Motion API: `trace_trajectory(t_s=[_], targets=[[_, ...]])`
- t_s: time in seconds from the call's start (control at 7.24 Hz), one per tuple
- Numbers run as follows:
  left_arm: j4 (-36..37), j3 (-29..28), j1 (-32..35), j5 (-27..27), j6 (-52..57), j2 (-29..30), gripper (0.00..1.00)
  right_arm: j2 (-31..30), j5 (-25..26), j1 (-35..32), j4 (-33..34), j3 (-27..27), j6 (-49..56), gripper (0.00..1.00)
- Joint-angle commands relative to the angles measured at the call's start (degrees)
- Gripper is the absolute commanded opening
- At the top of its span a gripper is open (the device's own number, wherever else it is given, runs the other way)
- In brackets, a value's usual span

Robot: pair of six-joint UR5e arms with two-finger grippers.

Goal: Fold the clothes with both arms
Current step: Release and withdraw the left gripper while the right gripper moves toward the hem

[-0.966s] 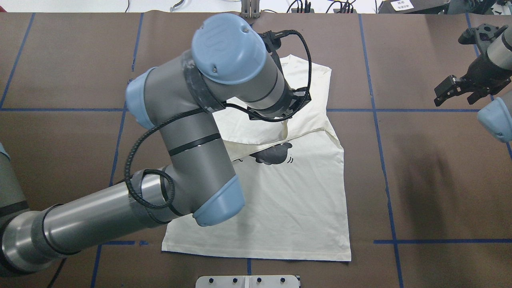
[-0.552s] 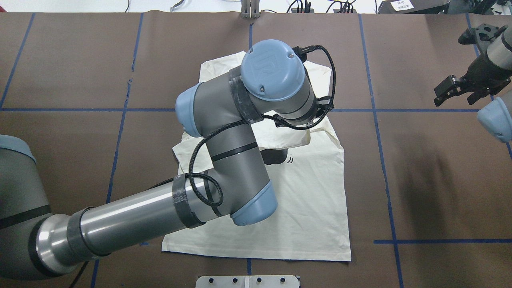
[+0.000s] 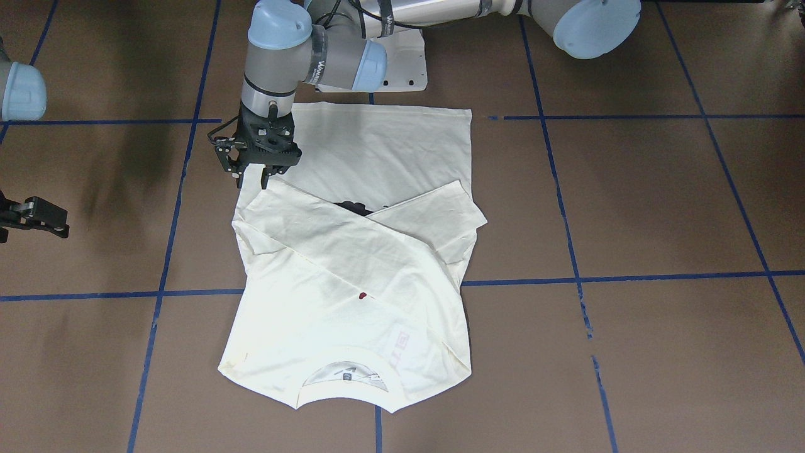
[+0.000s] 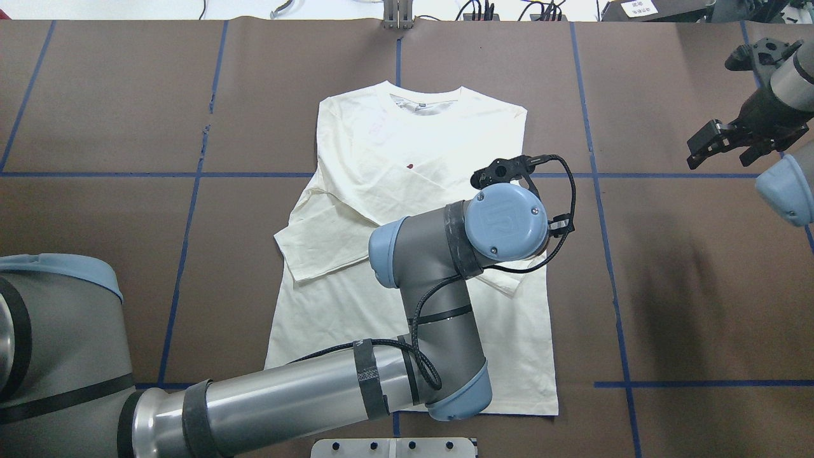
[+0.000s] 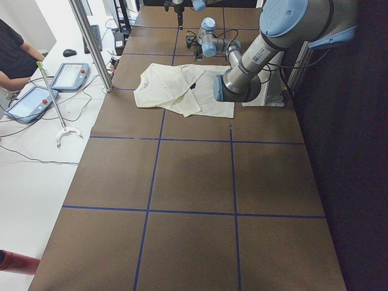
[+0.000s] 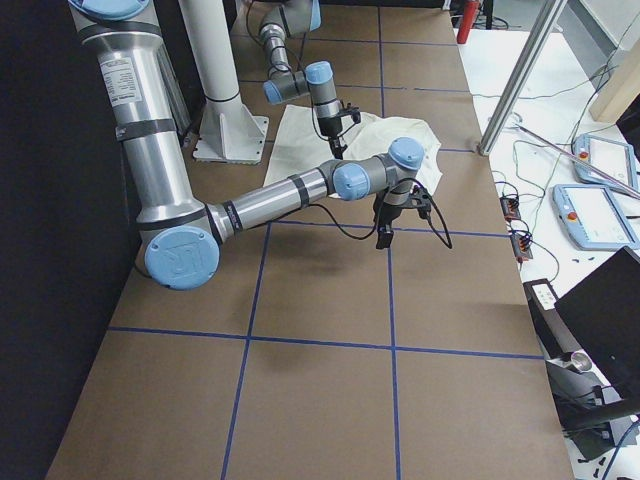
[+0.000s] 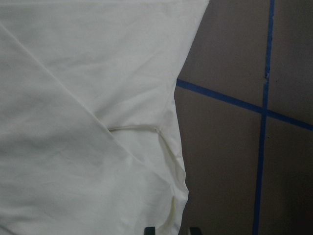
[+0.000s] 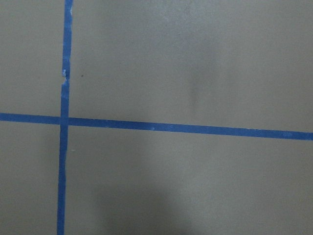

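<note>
The cream shirt (image 4: 394, 146) lies flat on the brown table, collar away from me, with both sleeves folded across the body. Only a sliver of the black print (image 3: 352, 206) shows between the sleeves. My left gripper (image 3: 251, 184) is open and empty. It hovers just over the cuff of the folded sleeve at the shirt's right edge. In the overhead view the wrist hides it. The left wrist view shows the shirt's edge (image 7: 166, 161) and the two fingertips (image 7: 149, 230) apart. My right gripper (image 4: 718, 149) looks open and empty, over bare table far right of the shirt.
The white pedestal base (image 3: 402, 75) stands at the table's near edge behind the shirt's hem. Blue tape lines (image 4: 598, 191) grid the brown table. A side table with tablets (image 5: 66, 76) and an operator lies beyond the far edge.
My left arm swept right and toward me across the shirt, laying the sleeve over the black print, and let it go. The right arm has barely moved.
</note>
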State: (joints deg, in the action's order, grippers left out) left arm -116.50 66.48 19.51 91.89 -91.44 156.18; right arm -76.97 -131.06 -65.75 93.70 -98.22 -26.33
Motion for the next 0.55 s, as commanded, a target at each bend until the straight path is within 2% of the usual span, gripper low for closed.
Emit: trace_trajectory(t_s=[0.0,0.28,0.41], targets=[[0.0,5.8,-0.3,-0.4,0.2,-3.1,1.00,0.7,-0.3,0.2,0.0,-0.4,-0.6,1.00],[5.2,8.7,1.7,0.0,1.9,-5.0,1.00,0.5,-0.4,1.4,0.0,-3.5,-1.7,1.00],[11.1,15.4,4.2,4.3,6.2,-8.6,1.00,0.3,-0.3,3.8,-0.1,-7.0,-7.4,1.00]])
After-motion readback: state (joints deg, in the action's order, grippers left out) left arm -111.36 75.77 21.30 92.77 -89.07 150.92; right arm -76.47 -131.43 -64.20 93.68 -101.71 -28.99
